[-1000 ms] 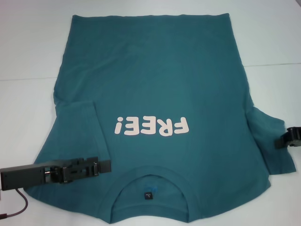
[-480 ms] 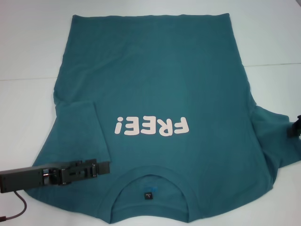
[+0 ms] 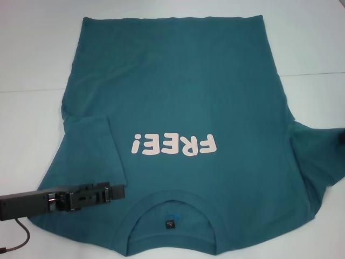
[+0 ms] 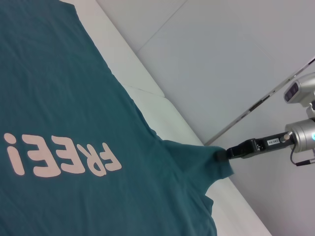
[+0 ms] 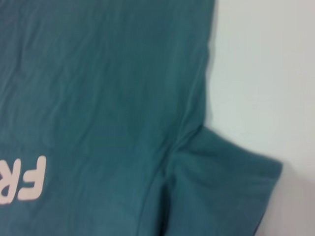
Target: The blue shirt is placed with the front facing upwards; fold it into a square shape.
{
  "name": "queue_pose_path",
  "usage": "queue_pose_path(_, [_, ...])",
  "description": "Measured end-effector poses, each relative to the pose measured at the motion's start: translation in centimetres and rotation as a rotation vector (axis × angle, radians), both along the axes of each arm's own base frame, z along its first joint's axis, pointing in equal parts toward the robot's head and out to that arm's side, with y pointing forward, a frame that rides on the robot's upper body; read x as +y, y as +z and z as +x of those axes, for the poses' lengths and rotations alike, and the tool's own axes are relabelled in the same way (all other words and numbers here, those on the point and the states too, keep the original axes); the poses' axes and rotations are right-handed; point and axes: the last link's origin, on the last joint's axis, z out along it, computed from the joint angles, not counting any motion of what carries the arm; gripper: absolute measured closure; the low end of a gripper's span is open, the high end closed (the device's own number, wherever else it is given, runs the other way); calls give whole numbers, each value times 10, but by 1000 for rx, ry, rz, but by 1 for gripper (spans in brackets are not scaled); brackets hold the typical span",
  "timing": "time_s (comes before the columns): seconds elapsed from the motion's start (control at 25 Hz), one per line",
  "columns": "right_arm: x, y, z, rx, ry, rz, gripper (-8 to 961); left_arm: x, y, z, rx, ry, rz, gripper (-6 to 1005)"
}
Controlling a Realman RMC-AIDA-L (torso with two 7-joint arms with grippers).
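The blue shirt [image 3: 178, 97] lies front up on the white table, its "FREE!" lettering [image 3: 173, 144] upside down to me and its collar [image 3: 172, 208] nearest me. Its left sleeve [image 3: 89, 135] is folded in over the body. My left gripper [image 3: 122, 190] rests over the shirt's left shoulder, just beside the collar. My right gripper [image 4: 220, 154] is shut on the hem of the right sleeve [image 4: 197, 157], drawing it outward. In the head view only a dark sliver of this gripper [image 3: 343, 138] shows at the right edge. The right wrist view shows that sleeve [image 5: 231, 187] and the armpit crease.
White table [image 3: 32, 65] surrounds the shirt, with a seam line [image 3: 312, 74] running across it at the right. A thin cable [image 3: 21, 237] hangs below my left arm at the near left corner.
My right gripper has moved right, almost out of the head view, pulling the right sleeve outward with it. The left gripper has stayed still over the shoulder.
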Motion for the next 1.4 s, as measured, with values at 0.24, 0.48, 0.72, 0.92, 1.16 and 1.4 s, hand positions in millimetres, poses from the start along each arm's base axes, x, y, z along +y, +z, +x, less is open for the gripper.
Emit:
queue_pose_path(0.24, [5, 14, -2, -26, -33, 37, 935, 0, 0, 0, -1, 2, -1, 234])
queue_pose_path(0.48, [9, 7, -17, 0, -2, 8, 934, 1, 0, -1, 2, 15, 4, 234])
queue_pose_path(0.72, [13, -23, -46, 71, 68, -80, 934, 2, 0, -1, 4, 19, 7, 234])
queue_pose_path(0.92, [16, -53, -70, 65, 126, -168, 933, 3, 0, -2, 7, 31, 12, 233])
queue_pose_path(1.16, [27, -70, -91, 27, 191, -182, 933, 5, 1, -4, 10, 51, 17, 233])
queue_pose_path(1.4, [32, -81, -95, -1, 202, -187, 933, 6, 1, -4, 12, 58, 20, 234])
